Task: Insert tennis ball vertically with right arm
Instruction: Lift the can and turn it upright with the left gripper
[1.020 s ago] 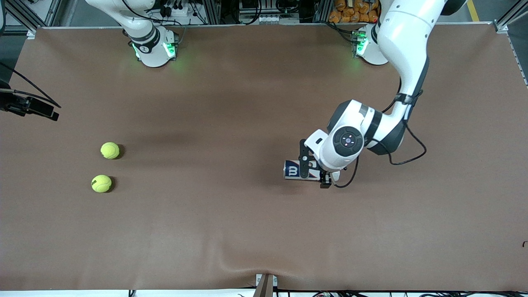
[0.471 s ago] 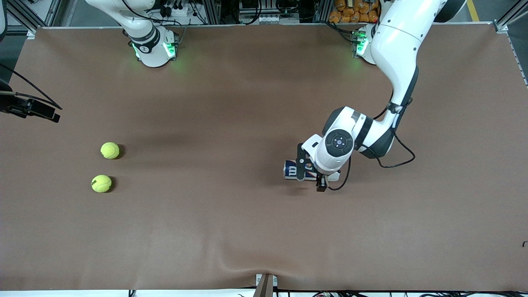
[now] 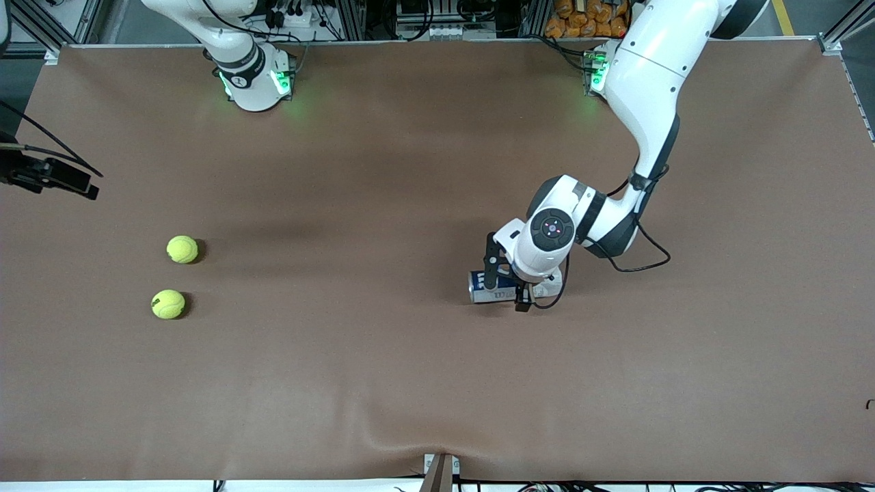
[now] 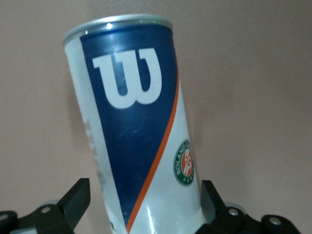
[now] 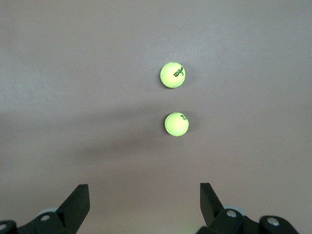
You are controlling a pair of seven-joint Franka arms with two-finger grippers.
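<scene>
From the front view, my left tool (image 3: 504, 278) sits low over the tennis ball can (image 3: 487, 287), which lies on its side on the brown worktop (image 3: 383, 383). The can's long axis runs along the worktop from the left arm's end toward the right arm's end, its blue end with the white W pointing toward the right arm's end. The black fingers (image 3: 489, 254) stand one on each flank of the can, spread apart. Whether they touch it I cannot tell. Two tennis balls lie well apart from that tool, toward the right arm's end: one tennis ball (image 3: 182, 249) and, just beside it and nearer the front camera, a second tennis ball (image 3: 168, 304). My right tool (image 3: 65, 182) hangs at the edge of the picture near that end, above the worktop.

From the left wrist view, the can (image 4: 134, 126) fills the frame, lengthwise away from the camera, its rimmed end farthest from the tool (image 4: 146, 214). The fingertips (image 4: 75, 197) flank its near end, wide apart. What is inside the can I cannot tell.

From the right wrist view, the right tool (image 5: 145, 207) is spread and holds nothing. Both balls lie ahead of it on the bare worktop (image 5: 63, 73), the nearer ball (image 5: 176, 124) close to the other ball (image 5: 172, 74), not touching.
</scene>
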